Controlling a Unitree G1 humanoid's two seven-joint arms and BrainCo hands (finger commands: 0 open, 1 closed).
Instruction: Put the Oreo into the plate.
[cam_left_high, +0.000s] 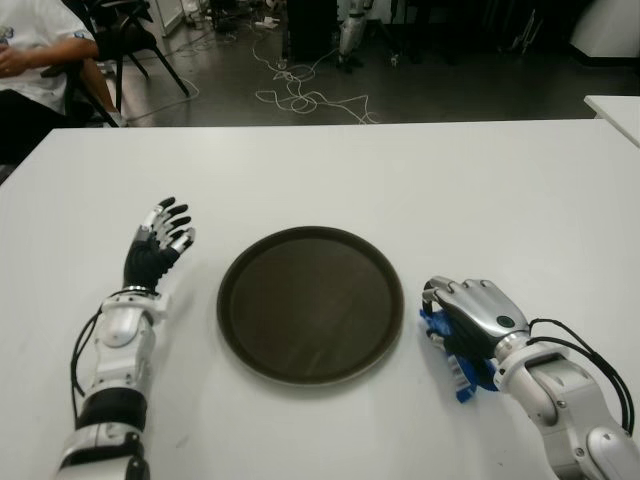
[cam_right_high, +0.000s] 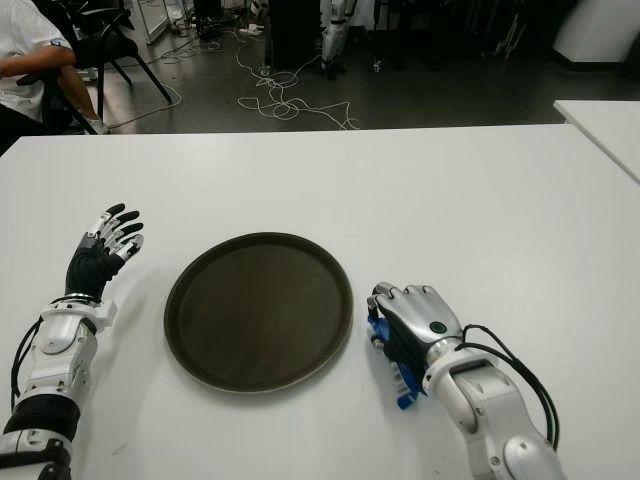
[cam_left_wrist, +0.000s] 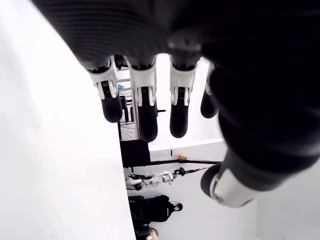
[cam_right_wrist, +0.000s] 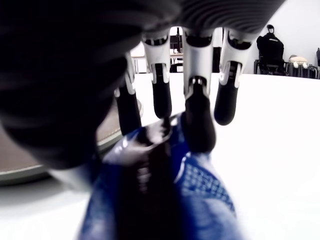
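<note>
The Oreo (cam_left_high: 463, 377) is a blue packet lying on the white table (cam_left_high: 420, 180) just right of the round dark brown plate (cam_left_high: 310, 305). My right hand (cam_left_high: 452, 305) lies over it, fingers curled down around the packet, hiding most of it. In the right wrist view the fingertips (cam_right_wrist: 199, 131) press on the blue wrapper (cam_right_wrist: 200, 195), with the plate's rim (cam_right_wrist: 30, 172) close beside. The plate holds nothing. My left hand (cam_left_high: 160, 238) shows left of the plate, fingers spread and holding nothing.
A seated person (cam_left_high: 40, 60) and black chairs are beyond the table's far left corner. Cables (cam_left_high: 300, 95) lie on the floor behind. Another white table (cam_left_high: 615, 110) stands at the right edge.
</note>
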